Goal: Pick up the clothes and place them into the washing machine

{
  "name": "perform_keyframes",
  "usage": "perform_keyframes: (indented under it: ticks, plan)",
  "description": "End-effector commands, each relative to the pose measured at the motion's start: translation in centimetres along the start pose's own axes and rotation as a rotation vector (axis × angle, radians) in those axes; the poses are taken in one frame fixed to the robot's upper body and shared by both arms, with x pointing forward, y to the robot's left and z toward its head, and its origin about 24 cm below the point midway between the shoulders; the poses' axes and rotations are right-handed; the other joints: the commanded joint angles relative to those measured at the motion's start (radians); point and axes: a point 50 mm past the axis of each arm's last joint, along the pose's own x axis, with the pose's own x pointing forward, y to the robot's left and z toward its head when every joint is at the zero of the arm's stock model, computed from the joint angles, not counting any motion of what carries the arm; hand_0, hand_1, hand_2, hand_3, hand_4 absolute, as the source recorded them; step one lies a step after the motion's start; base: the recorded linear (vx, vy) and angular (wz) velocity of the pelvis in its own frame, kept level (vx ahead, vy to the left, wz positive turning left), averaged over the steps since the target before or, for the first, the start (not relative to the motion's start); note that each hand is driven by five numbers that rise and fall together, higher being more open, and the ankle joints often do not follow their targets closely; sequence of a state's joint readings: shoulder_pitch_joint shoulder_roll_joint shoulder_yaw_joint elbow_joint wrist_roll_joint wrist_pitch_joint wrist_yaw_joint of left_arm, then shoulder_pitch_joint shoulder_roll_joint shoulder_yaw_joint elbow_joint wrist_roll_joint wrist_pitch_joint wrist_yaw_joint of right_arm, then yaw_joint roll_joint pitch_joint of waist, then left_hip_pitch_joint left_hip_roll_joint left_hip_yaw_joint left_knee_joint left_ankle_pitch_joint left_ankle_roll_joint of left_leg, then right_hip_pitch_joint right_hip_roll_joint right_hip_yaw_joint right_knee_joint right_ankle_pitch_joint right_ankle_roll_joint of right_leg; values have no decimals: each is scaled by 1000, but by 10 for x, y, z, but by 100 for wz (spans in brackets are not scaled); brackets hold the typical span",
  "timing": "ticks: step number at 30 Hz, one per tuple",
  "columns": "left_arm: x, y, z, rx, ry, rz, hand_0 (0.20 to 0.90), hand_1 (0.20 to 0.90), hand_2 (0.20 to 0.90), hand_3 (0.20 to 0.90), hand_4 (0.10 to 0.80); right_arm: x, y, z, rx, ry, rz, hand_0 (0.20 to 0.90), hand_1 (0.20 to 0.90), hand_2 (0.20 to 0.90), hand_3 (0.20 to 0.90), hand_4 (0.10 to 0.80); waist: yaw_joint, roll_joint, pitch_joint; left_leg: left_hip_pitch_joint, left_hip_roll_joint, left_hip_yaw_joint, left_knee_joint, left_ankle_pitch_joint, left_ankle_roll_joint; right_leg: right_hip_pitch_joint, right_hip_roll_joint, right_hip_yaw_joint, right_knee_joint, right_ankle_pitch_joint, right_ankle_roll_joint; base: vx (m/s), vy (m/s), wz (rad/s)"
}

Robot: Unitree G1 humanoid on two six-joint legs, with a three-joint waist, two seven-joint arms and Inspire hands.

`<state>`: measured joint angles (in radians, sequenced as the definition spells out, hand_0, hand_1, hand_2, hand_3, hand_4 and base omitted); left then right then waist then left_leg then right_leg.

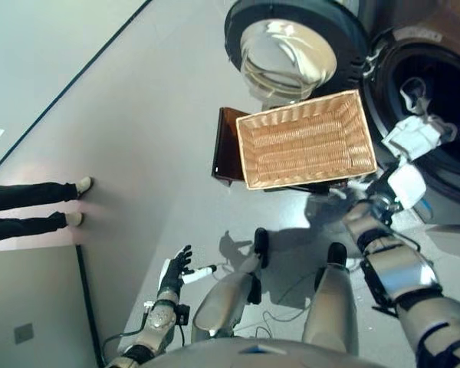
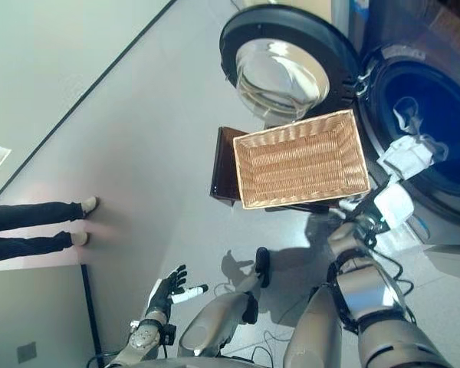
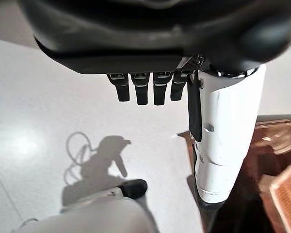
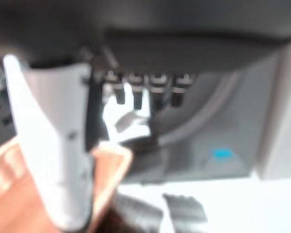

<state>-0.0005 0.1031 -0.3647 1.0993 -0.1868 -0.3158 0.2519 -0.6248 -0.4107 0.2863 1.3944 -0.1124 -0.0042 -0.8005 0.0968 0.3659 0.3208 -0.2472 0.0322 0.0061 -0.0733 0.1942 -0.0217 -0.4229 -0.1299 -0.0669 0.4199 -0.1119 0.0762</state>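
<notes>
The right hand (image 1: 409, 178) reaches at the dark round mouth of the washing machine (image 2: 414, 123), fingers hidden, a pale soft light cloth (image 1: 414, 138) draped there beside the empty woven rectangular basket (image 1: 307, 139), while the left hand (image 1: 174, 273) hangs spread-fingered low.

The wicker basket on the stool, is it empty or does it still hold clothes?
Empty. The wicker basket shows only bare weave across its whole bottom in both eye views; no cloth lies inside it.

Bright overhead light, floor shadows, blurred right wrist view
</notes>
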Motion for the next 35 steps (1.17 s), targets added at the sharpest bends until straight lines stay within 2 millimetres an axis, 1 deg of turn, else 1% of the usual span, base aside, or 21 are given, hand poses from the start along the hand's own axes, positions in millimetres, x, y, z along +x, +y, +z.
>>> perform_keyframes:
  ticks: [1, 2, 5, 6, 7, 9, 10, 11, 16, 17, 18, 20, 22, 26, 27, 28, 30, 33, 35]
  plan:
    - [5, 28, -8, 86, 60, 114, 900, 900, 900, 900, 800, -16, 19, 0, -20, -78, 90, 900, 900, 900, 900, 800, -5, -82, -62, -4, -55, 40, -14, -32, -62, 150, 17, 31, -341, 155, -4, 73, -56, -3]
    - [2, 29, -20, 121, 123, 106, 900, 900, 900, 900, 800, -34, 34, -26, -62, -32, 185, 900, 900, 900, 900, 800, -16, -104, -78, 16, -49, 43, -14, -39, -62, 177, 16, 26, -357, 158, -1, 61, -37, -2]
    - [-3, 27, -33, 170, 199, 86, 900, 900, 900, 900, 800, -63, 54, -57, -136, 12, 340, 900, 900, 900, 900, 800, -28, -139, -98, 49, -40, 49, -14, -49, -62, 213, 14, 23, -376, 167, 3, 61, -41, -5]
    - [-3, 25, -33, 194, 205, 66, 900, 900, 900, 900, 800, -79, 61, -78, -206, 25, 418, 900, 900, 900, 900, 800, -37, -163, -112, 66, -36, 53, -14, -57, -60, 232, 14, 20, -389, 172, 8, 31, -35, -5]
    - [-3, 25, -33, 195, 205, 66, 900, 900, 900, 900, 800, -79, 61, -78, -206, 25, 418, 900, 900, 900, 900, 800, -37, -163, -112, 67, -36, 53, -14, -57, -60, 233, 14, 20, -390, 172, 8, 35, -40, -5]
    - [-3, 19, -34, 239, 208, 22, 900, 900, 900, 900, 800, -95, 66, -98, -270, 41, 502, 900, 900, 900, 900, 800, -52, -189, -128, 87, -29, 58, -14, -64, -61, 254, 13, 19, -406, 182, 13, 28, -28, -7]
    - [-3, 18, -34, 239, 212, 11, 900, 900, 900, 900, 800, -101, 67, -105, -283, 49, 525, 900, 900, 900, 900, 800, -56, -198, -134, 94, -26, 61, -14, -67, -60, 260, 13, 21, -412, 186, 14, 39, -33, -13]
    - [-4, 16, -35, 236, 225, -8, 900, 900, 900, 900, 800, -111, 70, -115, -309, 71, 575, 900, 900, 900, 900, 800, -64, -213, -143, 106, -23, 68, -14, -72, -59, 272, 14, 24, -423, 191, 18, 29, -20, -14]
    - [-6, 19, -43, 269, 275, -44, 900, 900, 900, 900, 800, -139, 70, -152, -330, 183, 691, 900, 900, 900, 900, 800, -86, -259, -195, 162, -7, 94, -14, -97, -51, 317, 22, 46, -453, 206, 27, 56, -16, -23]
    - [-7, 22, -45, 279, 291, -38, 900, 900, 900, 900, 800, -149, 71, -162, -332, 227, 727, 900, 900, 900, 900, 800, -91, -272, -218, 186, -3, 101, -14, -106, -48, 338, 25, 53, -461, 208, 30, 60, -4, -18]
    - [-7, 22, -45, 279, 291, -38, 900, 900, 900, 900, 800, -149, 71, -162, -332, 227, 727, 900, 900, 900, 900, 800, -91, -272, -217, 187, -3, 101, -14, -106, -48, 339, 25, 53, -462, 208, 30, 55, -6, -15]
    - [-7, 28, -47, 278, 312, -23, 900, 900, 900, 900, 800, -155, 70, -169, -330, 268, 761, 900, 900, 900, 900, 800, -94, -285, -238, 212, 2, 105, -14, -114, -46, 357, 28, 61, -463, 205, 30, 44, -8, -11]
    - [-9, 36, -51, 294, 332, -6, 900, 900, 900, 900, 800, -159, 71, -172, -319, 286, 788, 900, 900, 900, 900, 800, -97, -296, -257, 236, 4, 110, -14, -122, -44, 379, 33, 67, -461, 199, 31, 62, -13, -14]
    - [-13, 55, -59, 352, 365, 15, 900, 900, 900, 900, 800, -170, 74, -176, -332, 276, 880, 900, 900, 900, 900, 800, -101, -318, -288, 278, 12, 112, -14, -134, -42, 413, 43, 78, -453, 185, 28, 33, -11, -9]
    - [-13, 55, -59, 352, 365, 15, 900, 900, 900, 900, 800, -170, 74, -176, -332, 276, 880, 900, 900, 900, 900, 800, -101, -318, -288, 279, 12, 112, -14, -134, -42, 413, 43, 78, -453, 185, 28, 12, -4, -6]
    - [-16, 64, -64, 372, 386, 20, 900, 900, 900, 900, 800, -176, 74, -181, -351, 276, 919, 900, 900, 900, 900, 800, -104, -325, -299, 296, 16, 114, -14, -139, -42, 424, 46, 82, -449, 178, 28, 22, -7, -9]
    - [-19, 72, -69, 408, 408, 24, 900, 900, 900, 900, 800, -181, 74, -185, -350, 281, 941, 900, 900, 900, 900, 800, -108, -332, -308, 310, 19, 114, -14, -142, -42, 435, 51, 88, -445, 173, 27, 20, -6, -10]
    - [-24, 75, -75, 400, 437, 28, 900, 900, 900, 900, 800, -189, 71, -194, -327, 350, 955, 900, 900, 900, 900, 800, -113, -338, -322, 325, 23, 117, -14, -147, -43, 448, 56, 93, -444, 168, 28, 27, -5, -5]
    - [-27, 73, -80, 362, 461, 39, 900, 900, 900, 900, 800, -191, 68, -201, -279, 427, 924, 900, 900, 900, 900, 800, -113, -341, -329, 334, 25, 117, -14, -149, -43, 458, 58, 94, -444, 165, 28, 21, -3, -1]
